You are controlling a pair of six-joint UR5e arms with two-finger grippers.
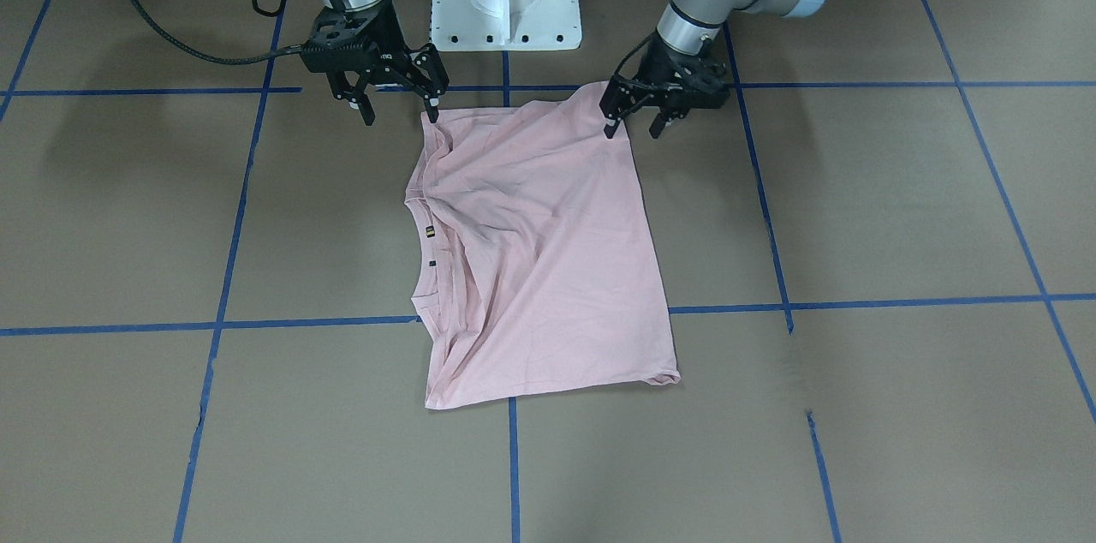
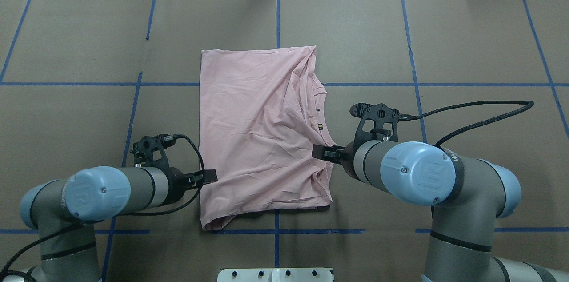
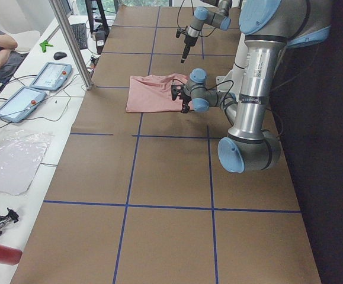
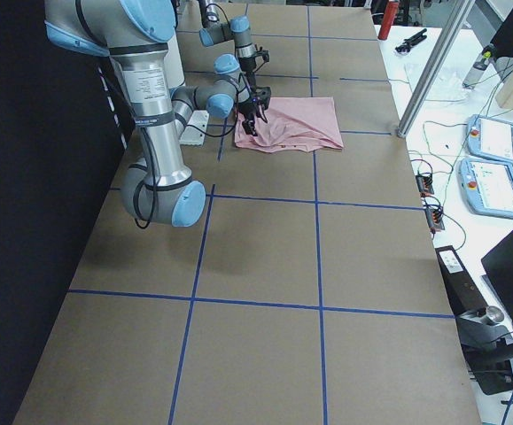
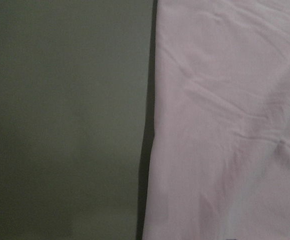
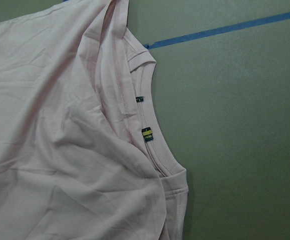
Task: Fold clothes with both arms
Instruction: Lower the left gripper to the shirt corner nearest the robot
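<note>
Hovering at the near end of the pale pink T-shirt (image 1: 539, 252), one at each corner, the right hand (image 1: 400, 108) and the left hand (image 1: 634, 128) both have their fingers spread, and neither pinches cloth. The shirt lies plain side up in the middle of the counter (image 1: 856, 209) as a rough rectangle. Its collar (image 6: 152, 145) runs along the right edge, with creases fanning out from it. It looks partly folded already, and the likely step in hand is a further fold from the near edge to the far edge. That move calls for both hands to drop onto their corners, press together on all the layers, then lift and carry in step; the bunched cloth by the collar may slip out.

The front-facing view shows the open fingers, each hand's inner finger right at the shirt's edge — whether touching, I cannot tell. From overhead the wrists hide this. The right wrist camera best shows the stacked layers at the collar and a small dark-and-yellow tag (image 6: 147, 134). The left wrist camera gives only a blurred, straight left edge of cloth against bare counter.
</note>
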